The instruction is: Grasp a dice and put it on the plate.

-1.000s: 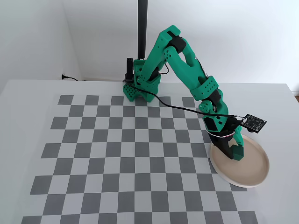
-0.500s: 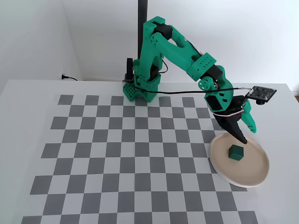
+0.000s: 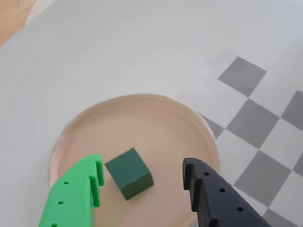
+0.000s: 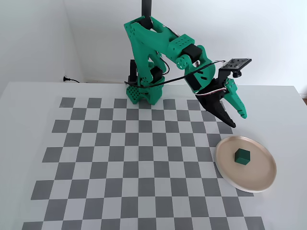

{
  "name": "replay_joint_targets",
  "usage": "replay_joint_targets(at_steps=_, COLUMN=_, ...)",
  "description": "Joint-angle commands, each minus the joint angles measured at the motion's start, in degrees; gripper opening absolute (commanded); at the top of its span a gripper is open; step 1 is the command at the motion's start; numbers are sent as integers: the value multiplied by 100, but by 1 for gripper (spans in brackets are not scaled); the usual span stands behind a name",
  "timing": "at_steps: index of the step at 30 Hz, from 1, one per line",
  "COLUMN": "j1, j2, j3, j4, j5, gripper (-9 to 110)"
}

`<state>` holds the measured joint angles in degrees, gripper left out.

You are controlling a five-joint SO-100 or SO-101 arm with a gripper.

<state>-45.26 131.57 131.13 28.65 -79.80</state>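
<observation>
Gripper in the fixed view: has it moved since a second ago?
Yes. The gripper, open, has gone up and back off the plate toward the arm's base, leaving the dice on it.

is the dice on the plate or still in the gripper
On the plate. The dice sits flat inside the plate; the gripper is open, raised clear, holding nothing.

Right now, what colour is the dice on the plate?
Dark green dice, plain faces, on the plate; clearest in the wrist view.
</observation>
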Motion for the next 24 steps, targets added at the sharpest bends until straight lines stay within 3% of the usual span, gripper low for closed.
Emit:
replay_joint_targets(at_steps=1, j1=299, j2=1134, j3=510, j4=-35, j5=97, gripper=10)
replay_joint_targets(at_steps=16, j1=1424, j2=3902, j3=2347, j4=633, j5=1063, gripper=-4)
replay_joint_targets(at_steps=24, j1=1942, j2=4939, j3=2997, j4=940, j5=1433, gripper=-4)
